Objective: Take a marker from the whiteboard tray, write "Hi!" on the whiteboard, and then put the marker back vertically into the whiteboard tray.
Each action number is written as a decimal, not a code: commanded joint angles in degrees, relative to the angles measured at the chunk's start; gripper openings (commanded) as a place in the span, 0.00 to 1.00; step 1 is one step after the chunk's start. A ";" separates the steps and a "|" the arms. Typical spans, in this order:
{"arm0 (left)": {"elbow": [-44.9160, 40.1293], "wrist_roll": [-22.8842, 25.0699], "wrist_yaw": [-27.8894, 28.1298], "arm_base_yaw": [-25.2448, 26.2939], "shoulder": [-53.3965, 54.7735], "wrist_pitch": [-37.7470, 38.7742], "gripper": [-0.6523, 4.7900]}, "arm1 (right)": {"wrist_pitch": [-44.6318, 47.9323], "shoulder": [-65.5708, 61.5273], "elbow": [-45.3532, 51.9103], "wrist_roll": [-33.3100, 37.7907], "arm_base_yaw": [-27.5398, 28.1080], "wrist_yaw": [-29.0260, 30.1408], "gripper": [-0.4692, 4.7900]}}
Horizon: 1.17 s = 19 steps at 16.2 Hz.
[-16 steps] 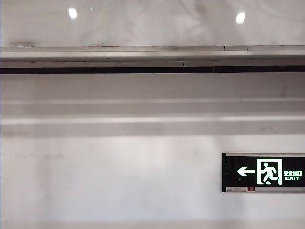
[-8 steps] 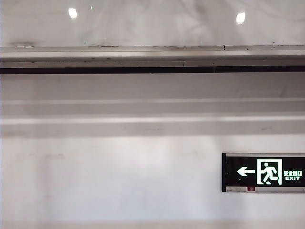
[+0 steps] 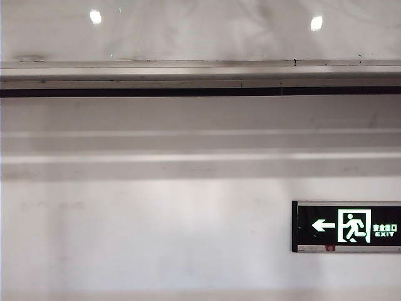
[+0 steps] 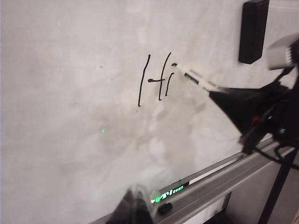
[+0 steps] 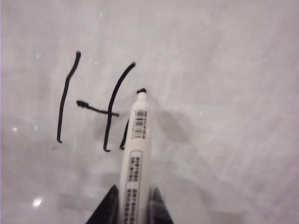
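The whiteboard [image 4: 70, 116] carries black strokes reading "Hi" [image 4: 156, 81]. My right gripper [image 5: 133, 191] is shut on the marker [image 5: 135, 154], a white barrel with printed labels, uncapped. Its black tip rests at the dot above the "i" [image 5: 141, 91]. The left wrist view shows the same marker [image 4: 198, 79] sticking out of the black right gripper [image 4: 217, 92]. My left gripper [image 4: 135, 205] hangs low near the whiteboard tray [image 4: 224, 186], its blurred fingers together with nothing between them. In the exterior view only the whiteboard [image 3: 200, 31] bottom, the whiteboard tray [image 3: 200, 72] and the wall below with the exit sign show, with no grippers.
A black eraser [image 4: 253, 30] sticks to the board beyond the writing. A small black cap [image 4: 164, 208] lies in the tray beside my left gripper. A lit green exit sign [image 3: 346, 226] hangs on the wall below the tray. A dark stand leg [image 4: 275, 196] is under the tray's end.
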<state>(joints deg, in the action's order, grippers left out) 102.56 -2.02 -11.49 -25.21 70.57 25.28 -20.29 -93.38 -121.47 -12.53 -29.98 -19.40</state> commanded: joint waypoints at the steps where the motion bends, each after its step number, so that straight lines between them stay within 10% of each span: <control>1: 0.24 0.07 -0.33 0.00 -0.20 -0.55 0.11 | 1.55 2.14 -0.31 0.04 -0.09 -0.11 0.09; 19: 0.24 0.07 -0.35 0.00 -0.20 -0.52 0.11 | 4.00 0.24 -0.28 -1.73 1.53 -2.75 0.09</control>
<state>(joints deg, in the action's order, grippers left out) 102.56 -2.02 -11.51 -25.21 70.54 25.30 -16.86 -93.12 -121.56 -14.20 -28.47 -21.87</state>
